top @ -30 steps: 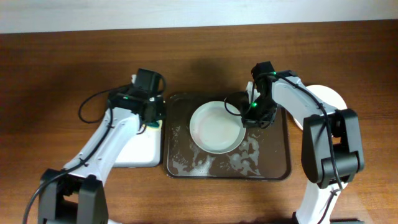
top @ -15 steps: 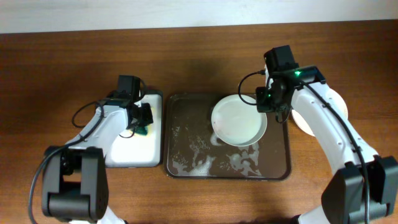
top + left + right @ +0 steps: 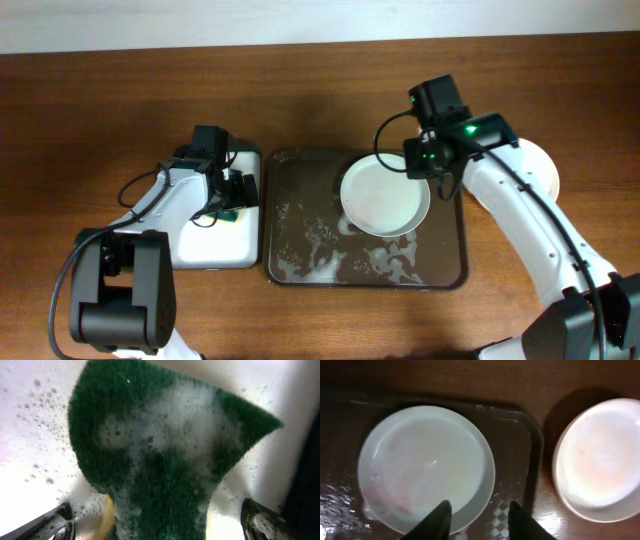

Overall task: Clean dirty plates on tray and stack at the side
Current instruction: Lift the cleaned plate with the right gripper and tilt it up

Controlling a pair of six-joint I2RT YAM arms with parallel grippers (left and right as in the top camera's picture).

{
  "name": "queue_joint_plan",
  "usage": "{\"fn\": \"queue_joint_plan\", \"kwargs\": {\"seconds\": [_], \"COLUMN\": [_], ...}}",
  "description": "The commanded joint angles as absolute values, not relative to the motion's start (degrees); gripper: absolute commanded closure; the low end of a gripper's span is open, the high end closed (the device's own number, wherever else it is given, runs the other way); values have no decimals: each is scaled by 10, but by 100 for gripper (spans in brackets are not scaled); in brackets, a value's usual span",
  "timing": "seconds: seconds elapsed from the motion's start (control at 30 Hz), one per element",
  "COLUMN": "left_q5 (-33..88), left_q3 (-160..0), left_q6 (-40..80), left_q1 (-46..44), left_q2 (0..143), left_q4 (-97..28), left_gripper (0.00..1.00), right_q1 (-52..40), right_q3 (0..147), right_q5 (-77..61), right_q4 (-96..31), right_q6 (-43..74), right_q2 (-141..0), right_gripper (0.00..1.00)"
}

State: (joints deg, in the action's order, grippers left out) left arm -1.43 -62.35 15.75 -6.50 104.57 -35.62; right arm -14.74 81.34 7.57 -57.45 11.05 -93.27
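Clearance is tightest at the right of the dark brown tray (image 3: 290,200). The pale mint plate (image 3: 380,200) lies in the tray's upper right part, its edge close to the tray's right rim. Just beyond that rim a white plate (image 3: 602,455) sits on the tabletop (image 3: 120,100). The tray's left and lower base is bare apart from patches of suds. The right hand (image 3: 478,521) hovers at the plate's near edge, fingers partly spread, one over the plate and one over the tray, gripping nothing. The plate looks wet and glossy, with perhaps a faint pink tinge on one side. The left hand (image 3: 157,522) is spread wide over a foamy green sponge (image 3: 160,460), which lies in the small white-bottomed tray (image 3: 205,250) touching the brown tray's left side.
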Motion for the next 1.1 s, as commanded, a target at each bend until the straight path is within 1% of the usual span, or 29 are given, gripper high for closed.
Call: {"fn": "queue_joint_plan", "kwargs": {"seconds": [0.0,0.13,0.27,0.4,0.5,0.6,0.73,0.8,0.83,0.9,1.07], "left_q5": [-8,-8,-8,-8,-8,-8,-8,-8,-8,-8,-8], "left_q3": [-619,-619,-619,-619,-619,-619,-619,-619,-619,-619,-619], "left_q6": [151,151,151,151,151,151,151,151,151,151,151], "left_q1": [-62,-62,-62,-62,-62,-62,-62,-62,-62,-62,-62], "left_q2": [1049,1049,1049,1049,1049,1049,1049,1049,1049,1049,1049], "left_q4": [-373,-378,-378,-378,-377,-378,-378,-378,-378,-378,-378], "left_gripper": [0,0,0,0,0,0,0,0,0,0,0], "right_q1": [-90,-46,-25,-21,-22,-22,-22,-22,-22,-22,-22], "right_q3": [819,819,819,819,819,819,819,819,819,819,820], "right_q5": [-24,-109,-121,-126,-154,-152,-153,-153,-155,-155,-173], "right_q4": [-575,-576,-576,-576,-576,-573,-566,-570,-573,-580,-592], "right_q6": [104,66,57,55,32,32,32,32,32,32,32], "right_q2": [-943,-981,-1037,-1095,-1140,-1166,-1183,-1184,-1184,-1184,-1183], "right_gripper": [61,61,61,61,62,69,74,82,89,96,96]}}
